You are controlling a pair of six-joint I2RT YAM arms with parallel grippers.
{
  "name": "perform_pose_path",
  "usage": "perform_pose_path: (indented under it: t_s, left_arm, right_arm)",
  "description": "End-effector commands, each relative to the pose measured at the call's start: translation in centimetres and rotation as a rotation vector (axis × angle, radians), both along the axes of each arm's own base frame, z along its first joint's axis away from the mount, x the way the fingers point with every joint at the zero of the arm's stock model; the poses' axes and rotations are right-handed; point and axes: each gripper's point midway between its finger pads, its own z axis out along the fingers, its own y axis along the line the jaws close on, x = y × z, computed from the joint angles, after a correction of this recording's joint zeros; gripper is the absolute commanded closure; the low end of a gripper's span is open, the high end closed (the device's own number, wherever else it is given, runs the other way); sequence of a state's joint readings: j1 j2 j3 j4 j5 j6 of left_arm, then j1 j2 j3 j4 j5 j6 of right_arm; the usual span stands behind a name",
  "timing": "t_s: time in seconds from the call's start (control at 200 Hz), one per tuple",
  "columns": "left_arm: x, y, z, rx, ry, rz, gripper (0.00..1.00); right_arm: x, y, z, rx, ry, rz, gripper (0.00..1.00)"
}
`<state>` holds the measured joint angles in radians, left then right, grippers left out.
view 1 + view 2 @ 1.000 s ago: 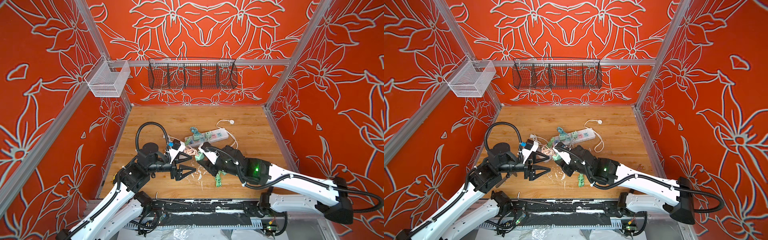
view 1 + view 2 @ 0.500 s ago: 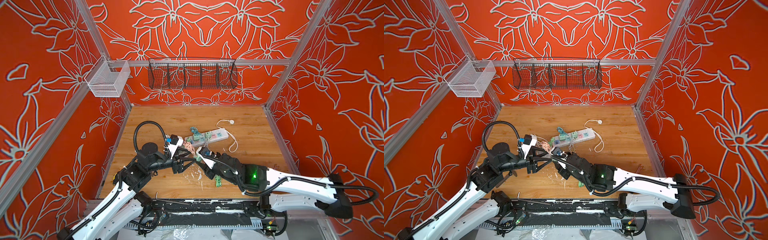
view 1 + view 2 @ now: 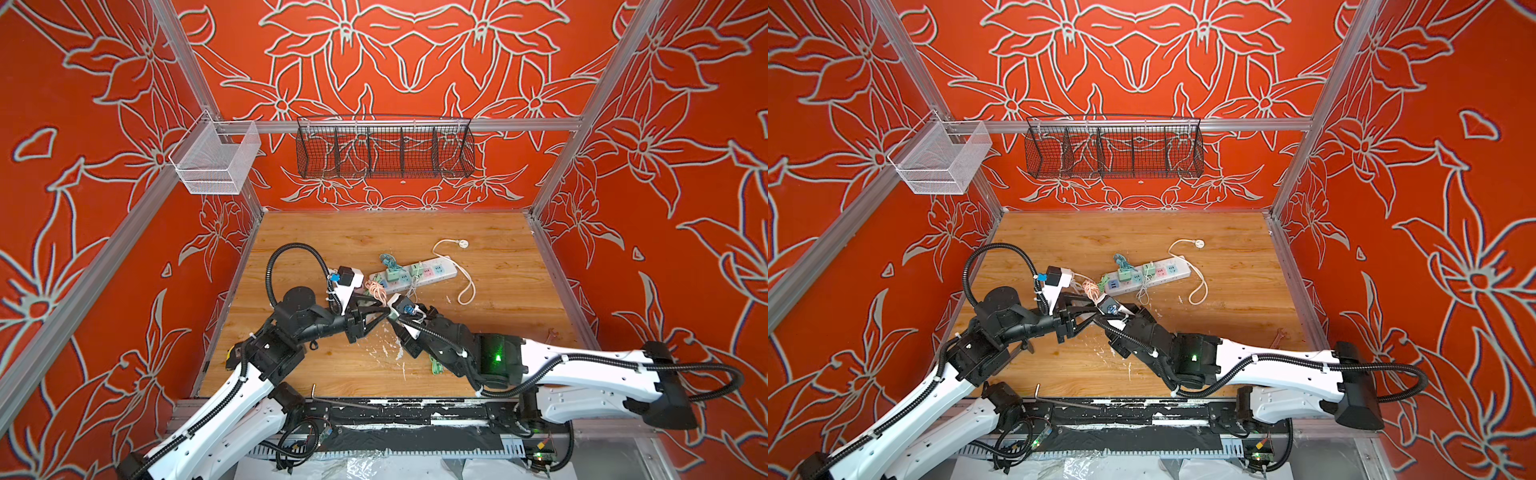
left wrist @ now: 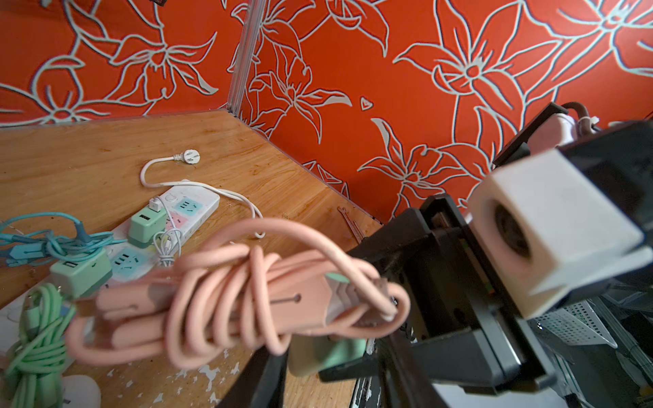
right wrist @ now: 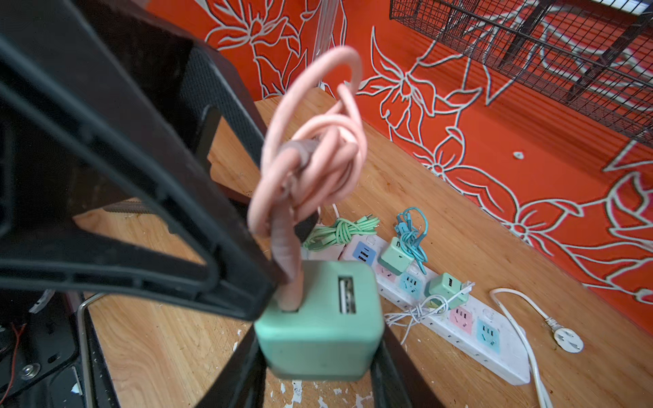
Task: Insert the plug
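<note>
The right gripper (image 5: 318, 367) holds the green USB charger (image 5: 318, 318) aloft in clenched jaws, the left gripper (image 3: 384, 312) jaws are closing; next, its prongs need aligning over the power strip (image 3: 415, 274) at one o'clock.

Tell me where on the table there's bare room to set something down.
The table is bare along the back wall behind the power strip, and on the right between the white wall plug and the wrench. The middle is crowded: strip, cable bundles, plus the left gripper and right gripper.

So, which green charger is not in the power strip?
The charger with the pink cable, held by the right gripper; the other two sit in the power strip.
</note>
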<state>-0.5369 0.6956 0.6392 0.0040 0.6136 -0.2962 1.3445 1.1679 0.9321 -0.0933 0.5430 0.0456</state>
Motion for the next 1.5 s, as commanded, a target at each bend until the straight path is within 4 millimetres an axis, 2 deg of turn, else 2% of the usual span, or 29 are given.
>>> perform_pose_path:
  t_s: [0.0, 0.26, 0.505, 0.706, 0.896, 1.011, 1.251, 1.361, 1.496]
  left_arm:
    - [0.1, -0.3, 1.4, -0.042, -0.039, -0.008, 0.61]
    - [0.3, -0.6, 2.0, -0.079, -0.048, -0.005, 0.69]
    - [0.4, -0.8, 1.7, -0.075, -0.046, -0.004, 0.82]
    - [0.3, -0.7, 1.7, -0.067, -0.057, -0.002, 0.93]
    - [0.2, -0.7, 1.8, -0.069, -0.065, -0.006, 0.99]
    - [0.2, -0.7, 1.8, -0.067, -0.069, -0.004, 1.0]
    - [-0.1, -0.9, 1.8, -0.059, -0.094, -0.026, 1.0]
    - [-0.2, -0.9, 1.8, -0.052, -0.105, -0.03, 1.0]
    - [-0.2, -0.6, 1.5, -0.034, -0.115, -0.016, 1.0]
  right_arm:
    - [0.0, 0.2, 0.7, 0.034, -0.013, -0.018, 0.73]
    - [0.0, 0.6, 0.7, 0.039, -0.016, -0.016, 0.73]
    - [-0.1, 0.7, 0.9, 0.04, -0.013, -0.014, 0.72]
    - [-0.2, 0.9, 1.1, 0.032, -0.009, -0.005, 0.67]
    - [-0.2, 1.0, 0.9, 0.03, -0.004, -0.002, 0.67]
    - [-0.2, 1.2, 1.1, 0.027, -0.002, 0.002, 0.62]
    - [-0.2, 1.7, 1.0, -0.004, 0.017, 0.005, 0.45]
    - [0.0, 2.1, 0.7, -0.036, 0.042, 0.004, 0.41]
    - [0.7, 1.6, 0.1, -0.088, 0.117, -0.036, 0.39]
